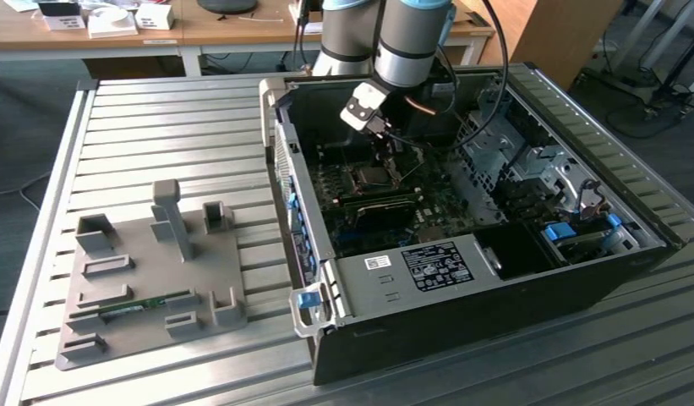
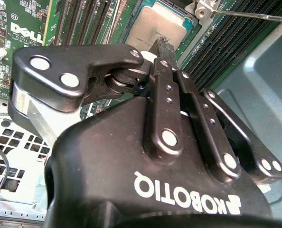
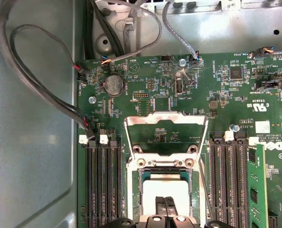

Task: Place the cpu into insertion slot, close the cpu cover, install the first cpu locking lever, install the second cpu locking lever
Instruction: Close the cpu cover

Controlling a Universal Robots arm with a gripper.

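Observation:
The cpu (image 3: 164,187) lies flat inside the insertion slot (image 3: 142,183) on the green motherboard; its pale metal top (image 2: 153,28) shows in both wrist views. Behind the slot the cpu cover (image 3: 165,115) stands swung open on its hinge. My gripper (image 3: 167,209) hangs right over the cpu with its black fingertips (image 2: 162,46) pressed together, holding nothing; I cannot tell whether they touch the chip. In the exterior view the gripper (image 1: 383,139) reaches down into the open computer case just above the slot (image 1: 369,176). A thin locking lever (image 2: 250,16) stands free beside the slot.
Black memory slots (image 3: 103,185) flank the socket, and a green memory stick (image 3: 255,185) stands in one on the other side. Grey cables (image 3: 41,95) loop along the case wall. A grey fixture plate (image 1: 155,279) lies on the ribbed table at the exterior view's left.

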